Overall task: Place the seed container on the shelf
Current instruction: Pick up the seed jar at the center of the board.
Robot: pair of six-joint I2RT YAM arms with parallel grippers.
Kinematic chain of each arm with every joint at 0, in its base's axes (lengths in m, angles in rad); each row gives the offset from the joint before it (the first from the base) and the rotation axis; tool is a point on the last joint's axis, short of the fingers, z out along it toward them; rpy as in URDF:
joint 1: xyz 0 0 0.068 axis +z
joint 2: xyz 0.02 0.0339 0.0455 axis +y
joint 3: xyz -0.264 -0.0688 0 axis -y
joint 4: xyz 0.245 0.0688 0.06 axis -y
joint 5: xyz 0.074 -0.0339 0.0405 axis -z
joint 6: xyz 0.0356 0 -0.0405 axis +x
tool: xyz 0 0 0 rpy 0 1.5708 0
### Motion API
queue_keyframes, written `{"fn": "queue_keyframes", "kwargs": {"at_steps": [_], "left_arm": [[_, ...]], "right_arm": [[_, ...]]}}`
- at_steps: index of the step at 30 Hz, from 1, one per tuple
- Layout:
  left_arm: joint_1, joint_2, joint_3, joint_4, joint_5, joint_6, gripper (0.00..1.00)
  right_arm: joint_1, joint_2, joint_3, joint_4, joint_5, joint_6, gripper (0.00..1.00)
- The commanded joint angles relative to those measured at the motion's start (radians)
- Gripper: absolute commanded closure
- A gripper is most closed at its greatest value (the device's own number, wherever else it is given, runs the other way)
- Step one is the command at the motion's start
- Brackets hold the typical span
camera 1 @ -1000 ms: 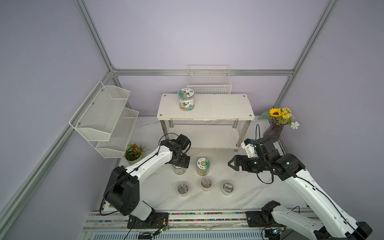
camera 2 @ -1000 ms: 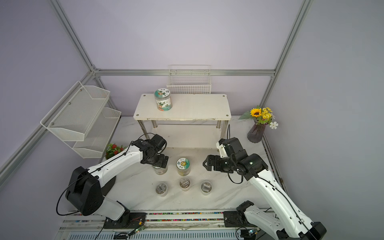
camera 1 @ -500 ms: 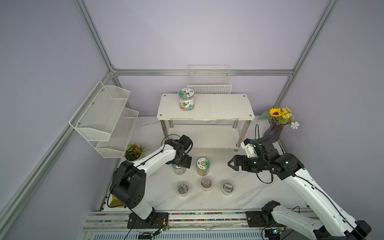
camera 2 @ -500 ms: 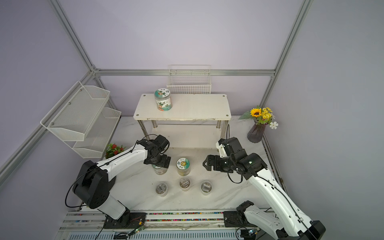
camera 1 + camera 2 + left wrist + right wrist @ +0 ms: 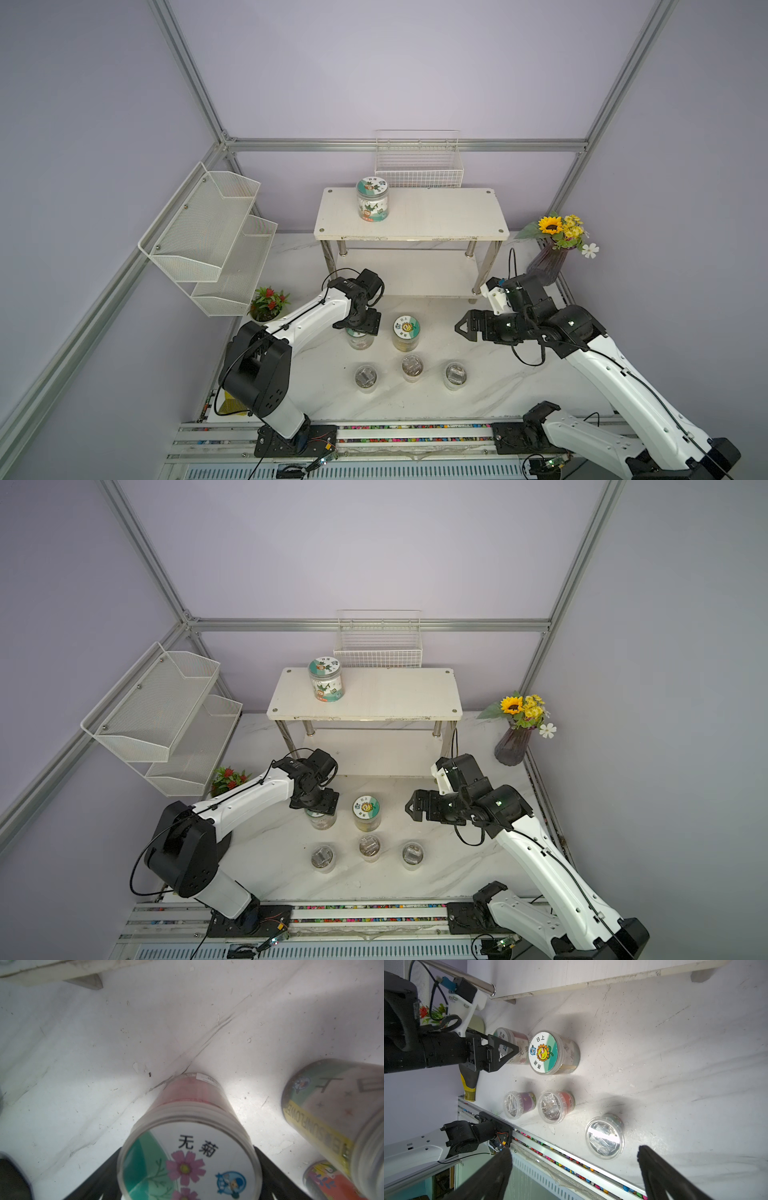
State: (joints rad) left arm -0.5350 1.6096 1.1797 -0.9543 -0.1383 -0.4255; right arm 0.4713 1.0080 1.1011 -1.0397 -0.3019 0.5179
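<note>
At left wrist only, seed container (image 5: 188,1167) shows flowers.

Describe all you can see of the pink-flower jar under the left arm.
The jar is a clear plastic cylinder with a flat lid printed teal and white, with pink flowers and Chinese characters; a pinkish label wraps the body. It stands upright on the marble table, beside the sunflower jar without touching it. The left pincer straddles its lid, one side each; contact cannot be told.
</note>
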Motion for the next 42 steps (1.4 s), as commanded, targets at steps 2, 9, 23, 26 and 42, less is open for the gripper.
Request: {"fn": "queue_keyframes", "kwargs": {"at_steps": [2,9,23,26,42], "left_arm": [[0.012,-0.040,0.011,-0.008,0.019,0.015,0.28],[0.012,-0.064,0.047,-0.055,0.019,0.036,0.45],[0.012,-0.188,0.306,-0.343,0.074,0.176,0.61],[0.012,-0.226,0.369,-0.403,0.112,0.206,0.63],[0.005,-0.327,0.444,-0.436,0.287,0.295,0.65]], "right_arm": [[-0.003,0.001,0.020,0.015,0.018,-0.010,0.03],[-0.003,-0.001,0.022,0.012,0.035,-0.017,0.03],[0.063,-0.192,-0.075,0.252,0.150,-0.208,0.12],[0.144,-0.212,-0.109,0.350,0.196,-0.254,0.12],[0.672,-0.014,-0.279,1.026,0.425,-0.686,0.03]]}}
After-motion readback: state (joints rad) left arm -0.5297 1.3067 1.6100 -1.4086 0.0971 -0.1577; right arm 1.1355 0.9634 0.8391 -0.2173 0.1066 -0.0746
